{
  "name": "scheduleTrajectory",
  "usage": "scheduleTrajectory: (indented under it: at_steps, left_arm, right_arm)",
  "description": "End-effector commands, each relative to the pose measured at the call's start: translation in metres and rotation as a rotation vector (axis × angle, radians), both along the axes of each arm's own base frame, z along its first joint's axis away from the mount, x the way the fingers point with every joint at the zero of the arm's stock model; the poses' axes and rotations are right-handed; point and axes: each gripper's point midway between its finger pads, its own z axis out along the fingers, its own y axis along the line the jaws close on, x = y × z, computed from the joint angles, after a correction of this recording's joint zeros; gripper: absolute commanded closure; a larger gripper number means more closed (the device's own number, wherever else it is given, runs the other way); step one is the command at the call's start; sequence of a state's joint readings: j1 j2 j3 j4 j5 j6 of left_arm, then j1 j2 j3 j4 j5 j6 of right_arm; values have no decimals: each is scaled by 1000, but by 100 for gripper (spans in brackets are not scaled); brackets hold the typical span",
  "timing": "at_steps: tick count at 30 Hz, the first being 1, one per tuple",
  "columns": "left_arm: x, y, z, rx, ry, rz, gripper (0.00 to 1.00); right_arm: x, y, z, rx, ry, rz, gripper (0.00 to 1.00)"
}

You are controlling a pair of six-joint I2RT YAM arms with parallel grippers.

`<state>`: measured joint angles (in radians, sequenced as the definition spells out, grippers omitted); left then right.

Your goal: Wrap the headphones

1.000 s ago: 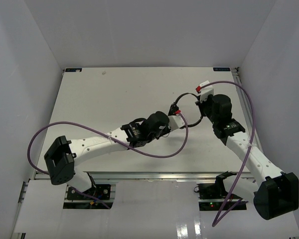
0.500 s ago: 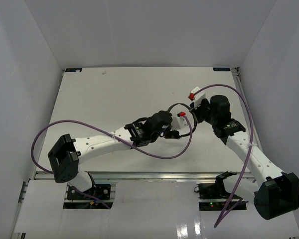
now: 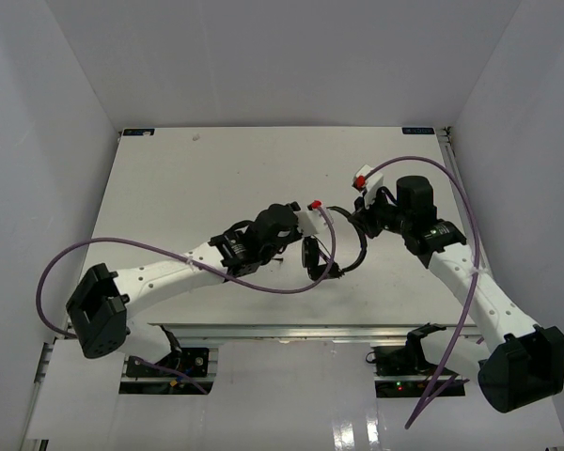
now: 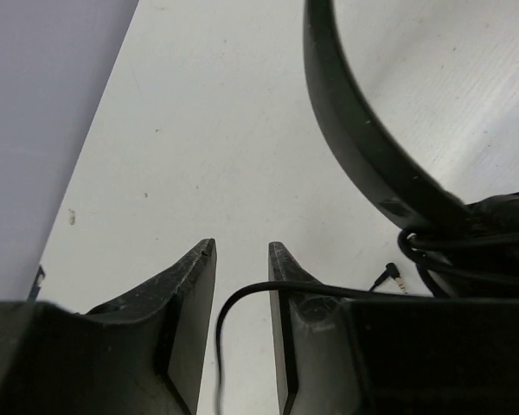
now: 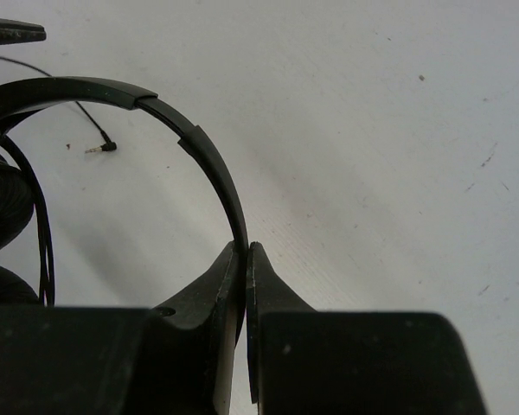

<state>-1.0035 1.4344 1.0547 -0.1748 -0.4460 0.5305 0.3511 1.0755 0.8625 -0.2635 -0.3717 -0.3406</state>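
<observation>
White walls (image 3: 263, 56) enclose a white desk (image 3: 188, 188), over whose middle both arms are stretched; the left arm (image 3: 169, 272) is reached in from one side, the right arm (image 3: 461, 272) from the other. Between their tips the headphones (image 3: 310, 252) are held, a little right of centre; whether they rest on the desk cannot be told. The headband (image 5: 95, 85) is clamped edge-on by the right fingers (image 5: 209, 290), which are pressed together on it with no gap seen; the earcups (image 5: 0, 203) are seen at the band's far end. The left fingers (image 4: 190, 294) are parted and nothing is pinched; the cord (image 4: 217, 354) is draped loose across their gap; several strands are bunched by an earcup; the plug (image 4: 389, 275) is left lying on the desk.

A fresh hold on the cord, for a further turn, is judged to be the step in hand. The band should be held steady and not twisted; the cord should be taken close to the plug, so that little tail is left; only light tension should be used, since a hard pull could drag the band from its clamp; the purple cable (image 3: 291, 290) by the earcups should be kept out of the loop.
</observation>
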Motion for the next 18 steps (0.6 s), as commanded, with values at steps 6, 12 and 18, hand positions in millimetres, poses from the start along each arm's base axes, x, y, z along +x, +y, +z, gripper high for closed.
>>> scheduleTrajectory:
  at_steps: [6, 12, 18]
  left_arm:
    - [-23, 7, 18, -351, 112, -69, 57]
    - [-29, 13, 11, -483, 178, -106, 52]
    - [-29, 10, -2, -580, 243, -130, 51]
  right_arm:
    - [-16, 30, 47, 178, 77, 103, 92]
    - [-27, 41, 67, 257, 146, 170, 92]
    - [-39, 47, 83, 299, 189, 230, 92]
